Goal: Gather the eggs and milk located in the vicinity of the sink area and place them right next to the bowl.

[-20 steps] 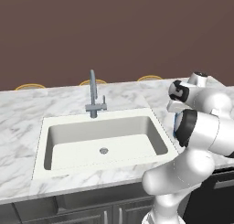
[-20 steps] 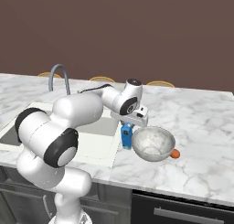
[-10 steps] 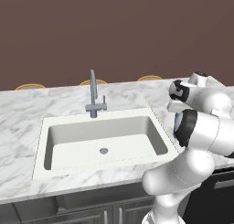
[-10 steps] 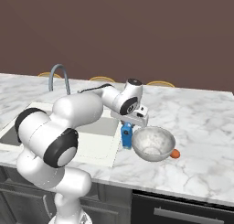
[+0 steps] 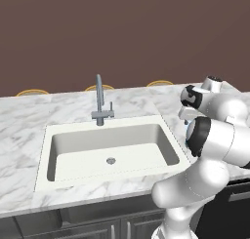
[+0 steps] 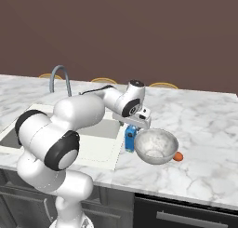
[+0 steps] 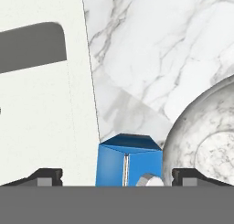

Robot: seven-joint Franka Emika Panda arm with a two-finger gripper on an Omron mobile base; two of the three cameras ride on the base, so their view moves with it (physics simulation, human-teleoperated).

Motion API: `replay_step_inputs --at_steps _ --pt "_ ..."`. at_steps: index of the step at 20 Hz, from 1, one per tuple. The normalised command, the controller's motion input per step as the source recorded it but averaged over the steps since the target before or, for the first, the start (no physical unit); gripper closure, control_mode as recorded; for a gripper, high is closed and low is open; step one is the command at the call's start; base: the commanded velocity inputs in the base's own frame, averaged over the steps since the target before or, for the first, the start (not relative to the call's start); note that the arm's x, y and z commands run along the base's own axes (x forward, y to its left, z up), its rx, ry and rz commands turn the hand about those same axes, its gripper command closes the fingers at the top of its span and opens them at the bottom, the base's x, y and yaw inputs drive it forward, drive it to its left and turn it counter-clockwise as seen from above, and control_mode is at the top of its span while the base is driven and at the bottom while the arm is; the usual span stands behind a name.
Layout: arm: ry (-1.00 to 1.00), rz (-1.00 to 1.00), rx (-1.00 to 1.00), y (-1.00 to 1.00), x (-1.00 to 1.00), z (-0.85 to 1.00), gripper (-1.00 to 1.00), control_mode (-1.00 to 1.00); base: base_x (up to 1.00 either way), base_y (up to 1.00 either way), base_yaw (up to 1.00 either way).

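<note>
Dark finger tips of the tool (image 7: 117,175) stand spread wide, one on each side of the milk (image 7: 129,160), clear of its faces. The blue carton stands upright on the marble bench (image 6: 204,124), between the sink (image 6: 100,150) rim and the bowl (image 6: 155,146), just beside the bowl. A small orange egg (image 6: 178,156) lies against the bowl's right side.

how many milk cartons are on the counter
1: the milk stands between the sink rim and the bowl, under the open gripper. Others may be hidden behind the arm.
</note>
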Motion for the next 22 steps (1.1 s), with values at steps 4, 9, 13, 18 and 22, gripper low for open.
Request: replay_step_inputs --at_steps 4,9,13,18,22 --pt "0.0 0.0 0.0 0.0 0.0 0.01 -1.0 -1.0 0.0 0.0 0.0" --pt "0.0 0.0 0.0 0.0 0.0 0.24 -1.0 -1.0 0.0 0.0 0.0" --pt "0.0 0.0 0.0 0.0 -0.01 0.57 -1.0 -1.0 0.0 0.0 0.0" --pt "0.0 0.0 0.0 0.0 -0.29 0.67 -1.0 -1.0 0.0 0.0 0.0" --pt "0.0 0.0 0.0 0.03 -0.77 0.39 -1.0 -1.0 0.0 0.0 0.0"
